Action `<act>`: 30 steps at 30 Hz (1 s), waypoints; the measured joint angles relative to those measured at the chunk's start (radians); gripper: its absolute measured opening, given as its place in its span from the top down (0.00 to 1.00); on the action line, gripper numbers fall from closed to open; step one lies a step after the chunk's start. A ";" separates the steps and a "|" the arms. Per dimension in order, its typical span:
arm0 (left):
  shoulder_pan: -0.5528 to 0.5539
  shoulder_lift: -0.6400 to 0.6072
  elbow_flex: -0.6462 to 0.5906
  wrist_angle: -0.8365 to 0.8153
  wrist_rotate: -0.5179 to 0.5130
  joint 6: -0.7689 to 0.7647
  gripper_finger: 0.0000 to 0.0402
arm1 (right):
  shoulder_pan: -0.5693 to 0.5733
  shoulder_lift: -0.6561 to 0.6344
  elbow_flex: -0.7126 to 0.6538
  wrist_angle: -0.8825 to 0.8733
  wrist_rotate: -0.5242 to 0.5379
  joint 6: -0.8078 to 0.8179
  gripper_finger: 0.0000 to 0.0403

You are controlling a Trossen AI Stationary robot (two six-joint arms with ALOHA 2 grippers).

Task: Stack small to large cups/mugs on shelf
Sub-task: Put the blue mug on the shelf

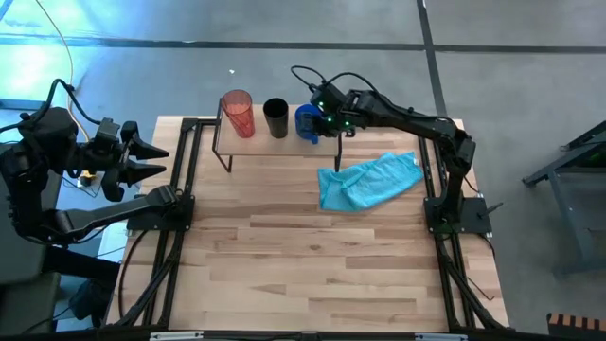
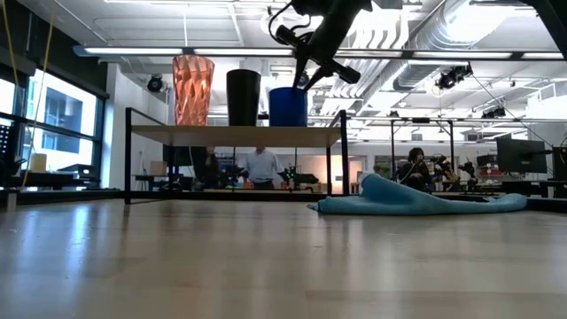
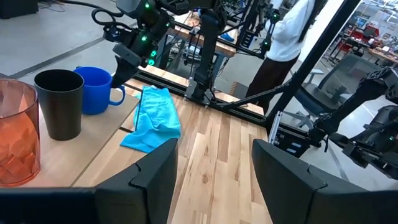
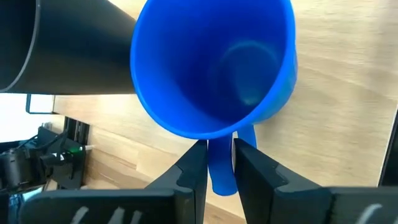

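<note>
Three vessels stand in a row on the shelf (image 1: 275, 147) (image 2: 230, 135) at the table's far side. From left to right they are the orange-red tumbler (image 1: 238, 112) (image 2: 193, 89) (image 3: 15, 134), the black cup (image 1: 276, 117) (image 2: 244, 96) (image 3: 59, 102) and the blue mug (image 1: 306, 121) (image 2: 288, 106) (image 3: 93, 90) (image 4: 211, 68), each upright on its base. My right gripper (image 1: 319, 126) (image 2: 306, 75) (image 4: 220, 158) is at the mug's right side, shut on its handle. My left gripper (image 1: 156, 161) (image 3: 214, 174) waits open by the table's left edge. My right gripper pinches the blue mug's handle (image 4: 221, 177) between its two fingers (image 4: 196, 162). It comes slanting down from the table's right side. The mug stands upright with its base on the shelf (image 4: 348, 93), close beside the black cup (image 4: 56, 50).
A light-blue cloth (image 1: 369, 180) (image 2: 425, 199) (image 3: 152, 118) lies crumpled on the tabletop right of the shelf, under my right arm. Black frame rails (image 1: 180, 189) run along both table sides. People stand in the room beyond the table.
</note>
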 joint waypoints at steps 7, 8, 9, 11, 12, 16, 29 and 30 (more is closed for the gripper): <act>0.000 0.000 0.000 -0.001 0.000 0.000 0.52 | 0.017 0.010 0.000 0.009 -0.005 -0.010 0.83; 0.000 0.000 0.000 -0.002 0.000 0.000 0.52 | 0.018 0.012 0.000 0.015 -0.010 -0.016 0.83; 0.000 0.000 0.000 -0.003 0.000 0.000 0.52 | 0.019 0.013 0.000 0.016 -0.014 -0.017 0.83; 0.000 0.000 0.000 -0.005 0.000 0.000 0.52 | 0.019 0.013 0.000 0.016 -0.014 -0.015 0.83; 0.000 0.000 0.000 -0.005 0.000 0.000 0.52 | 0.019 0.013 0.000 0.016 -0.013 -0.012 0.83; 0.000 0.000 0.000 -0.005 0.000 0.000 0.52 | 0.018 0.013 0.000 0.016 -0.013 -0.011 0.83; 0.000 0.000 0.000 -0.006 0.000 0.000 0.52 | 0.016 0.013 0.000 0.031 0.000 -0.036 0.78; 0.000 0.000 0.000 -0.006 0.000 0.000 0.52 | 0.016 0.012 0.000 0.031 0.000 -0.031 0.76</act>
